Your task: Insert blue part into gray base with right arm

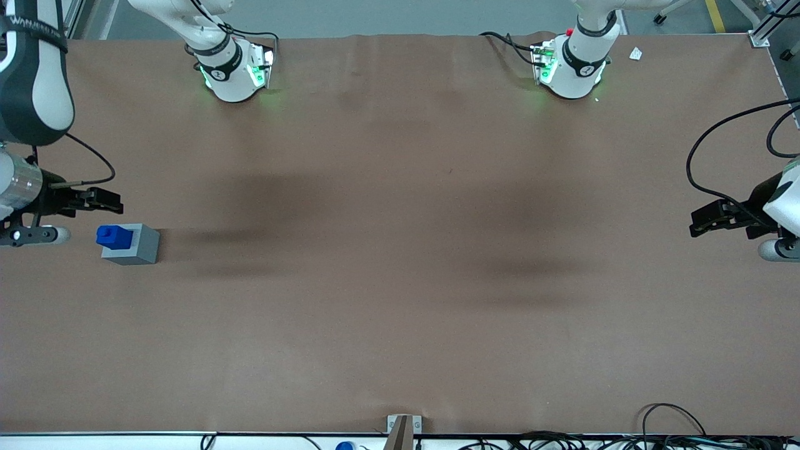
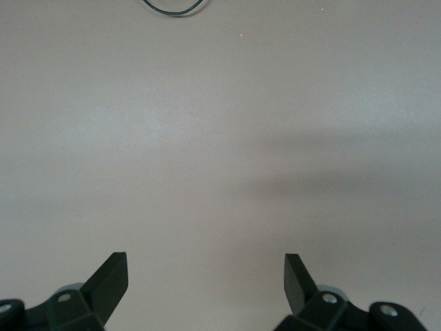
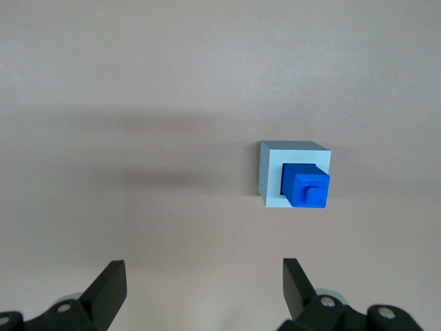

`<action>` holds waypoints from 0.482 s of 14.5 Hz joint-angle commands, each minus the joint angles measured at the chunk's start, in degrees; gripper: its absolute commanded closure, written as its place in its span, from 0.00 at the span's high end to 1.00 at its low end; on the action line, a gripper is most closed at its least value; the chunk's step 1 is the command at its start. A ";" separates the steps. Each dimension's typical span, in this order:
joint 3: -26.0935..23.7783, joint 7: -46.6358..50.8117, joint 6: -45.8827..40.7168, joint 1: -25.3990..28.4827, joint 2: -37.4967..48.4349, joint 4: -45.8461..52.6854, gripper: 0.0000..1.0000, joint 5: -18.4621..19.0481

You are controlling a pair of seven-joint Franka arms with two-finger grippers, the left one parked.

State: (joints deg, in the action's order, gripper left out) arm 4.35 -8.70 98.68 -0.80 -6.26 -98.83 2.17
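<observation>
- The right arm's black two-finger gripper [image 3: 204,289] hangs above the brown table [image 1: 400,281], fingers spread apart and holding nothing, clear of the parts.
- The small bright-blue plastic block [image 3: 305,185] stands in the light-gray plastic cube [image 3: 295,174] at the working arm's end of the table.
- Insertion looks complete; nothing seems left but to pull away.

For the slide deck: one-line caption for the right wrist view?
Open gripper hovers above the table, apart from the blue part standing in the gray base.
</observation>
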 commanded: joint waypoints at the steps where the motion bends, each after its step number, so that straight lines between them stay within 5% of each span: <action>1: 0.31 1.84 -0.59 1.77 4.93 -1.54 1.00 -0.85; 7: 0.40 5.26 -2.79 3.61 12.49 -3.65 1.00 -5.24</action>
State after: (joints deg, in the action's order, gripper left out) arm 4.32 -5.40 95.48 2.27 2.46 -99.08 -1.43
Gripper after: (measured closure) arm 0.000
